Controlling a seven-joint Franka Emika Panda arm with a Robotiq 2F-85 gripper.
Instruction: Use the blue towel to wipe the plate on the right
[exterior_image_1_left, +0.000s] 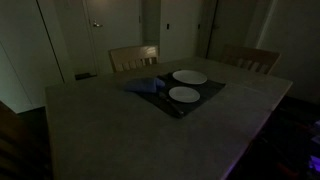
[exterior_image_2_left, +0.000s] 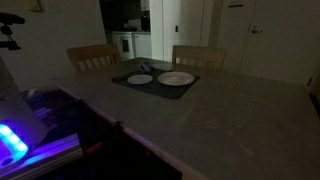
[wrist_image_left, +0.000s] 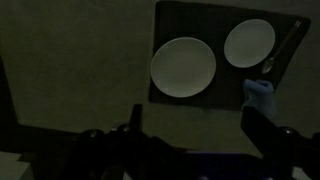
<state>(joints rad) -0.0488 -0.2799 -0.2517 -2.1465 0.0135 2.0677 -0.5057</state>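
- The blue towel (exterior_image_1_left: 147, 86) lies crumpled on one end of the dark mat (exterior_image_1_left: 205, 95). In the wrist view the blue towel (wrist_image_left: 258, 90) sits at the mat's lower right corner, partly over its edge.
- Two white plates share the mat. In the wrist view one plate (wrist_image_left: 249, 43) is on the mat's right part, just above the towel. The other plate (wrist_image_left: 183, 66) fills the mat's left part.
- In both exterior views the two plates (exterior_image_1_left: 190, 77) (exterior_image_1_left: 184, 95) rest side by side on the mat, close but apart, and both look bare.
- A thin pale spoon (wrist_image_left: 283, 50) lies along the mat's right edge beside the towel.
- The gripper (wrist_image_left: 197, 130) hangs over bare table below the mat, well apart from the towel. Its jaws look spread wide, with nothing between them.
- The mat lies on a pale table (exterior_image_2_left: 230, 120), toward the side with the seats.
- Two wooden chairs (exterior_image_2_left: 93, 56) (exterior_image_2_left: 198, 55) stand just beyond the mat at the table's far edge.
- The room is very dark.
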